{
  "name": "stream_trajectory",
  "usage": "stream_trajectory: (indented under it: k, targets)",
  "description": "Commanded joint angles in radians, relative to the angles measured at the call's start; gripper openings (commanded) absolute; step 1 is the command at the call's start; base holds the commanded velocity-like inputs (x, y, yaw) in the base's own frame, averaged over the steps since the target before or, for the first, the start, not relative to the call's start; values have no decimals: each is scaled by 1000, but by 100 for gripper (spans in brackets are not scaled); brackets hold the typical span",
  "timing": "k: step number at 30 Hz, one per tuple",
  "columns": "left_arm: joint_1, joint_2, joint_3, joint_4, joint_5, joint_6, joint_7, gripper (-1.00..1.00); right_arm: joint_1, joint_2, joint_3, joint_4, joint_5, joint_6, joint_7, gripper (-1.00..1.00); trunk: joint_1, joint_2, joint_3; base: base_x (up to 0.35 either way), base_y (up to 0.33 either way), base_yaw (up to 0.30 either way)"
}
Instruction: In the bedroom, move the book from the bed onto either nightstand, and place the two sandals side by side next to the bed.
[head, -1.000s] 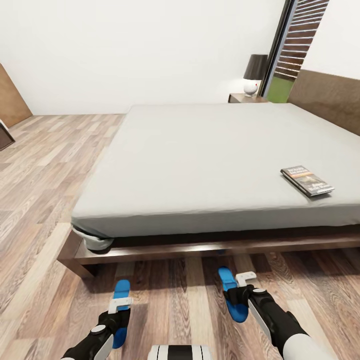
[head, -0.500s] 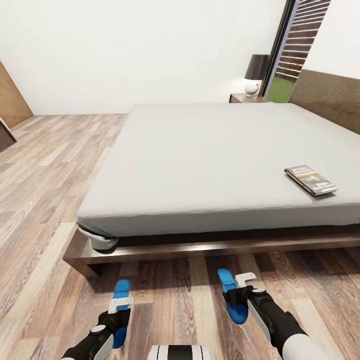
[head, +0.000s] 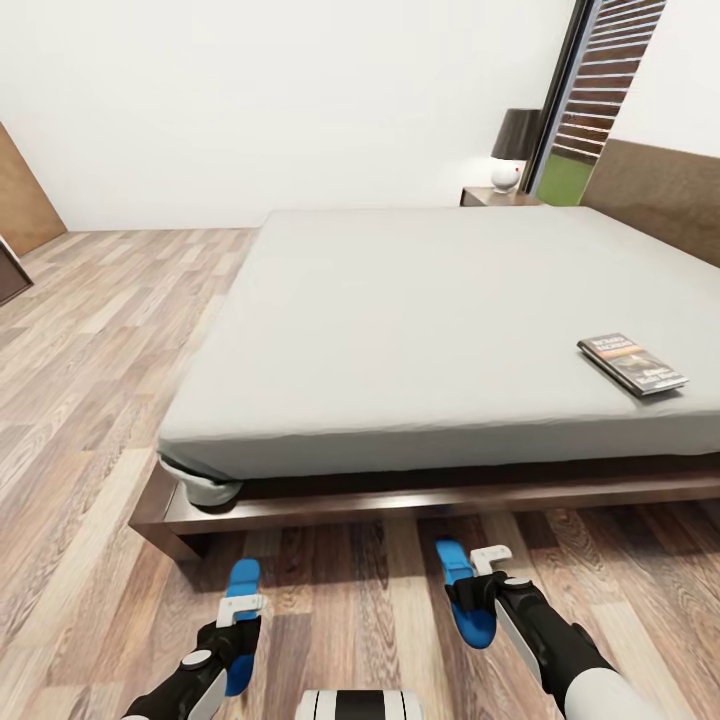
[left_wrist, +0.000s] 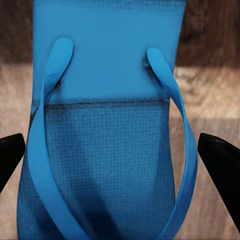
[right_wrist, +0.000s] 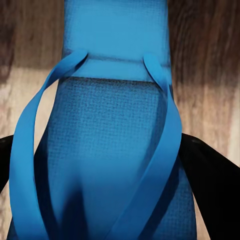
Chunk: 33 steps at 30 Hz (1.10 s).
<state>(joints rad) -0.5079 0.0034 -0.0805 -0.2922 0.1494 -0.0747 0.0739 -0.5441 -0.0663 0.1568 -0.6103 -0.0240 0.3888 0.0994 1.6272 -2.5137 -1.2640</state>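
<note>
Both grippers carrying sandals beside the bed (head: 420, 330)

The left gripper (head: 236, 634) is clasping one blue sandal (head: 241, 625), the right gripper (head: 474, 592) the other sandal (head: 462, 592); the book (head: 632, 363) is lying on the mattress.

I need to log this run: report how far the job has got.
Done: nothing yet. In hand: each pincer, left and right, carries a blue sandal (left sandal, right sandal) near the bed, not yet side by side. Left: place them, then move the book to the nightstand.
</note>
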Motion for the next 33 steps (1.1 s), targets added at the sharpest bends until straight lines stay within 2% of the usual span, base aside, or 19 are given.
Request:
stream_trajectory:
  k: [1,17,33]
  targets:
    - [0,0,-8,1,10,-4,6,-100,0,-1,4,-2,-2,5,0,-100,0,0,-1,12,6,0]
    - [0,0,-29,1,10,-10,6,-100,0,-1,4,-2,-2,4,0,-100,0,0,-1,2,1,0]
    - [-1,-1,-32,0,10,-17,6,-100,1,-1,4,-7,-2,-3,1,-100,7,-4,-63,0,0,0]
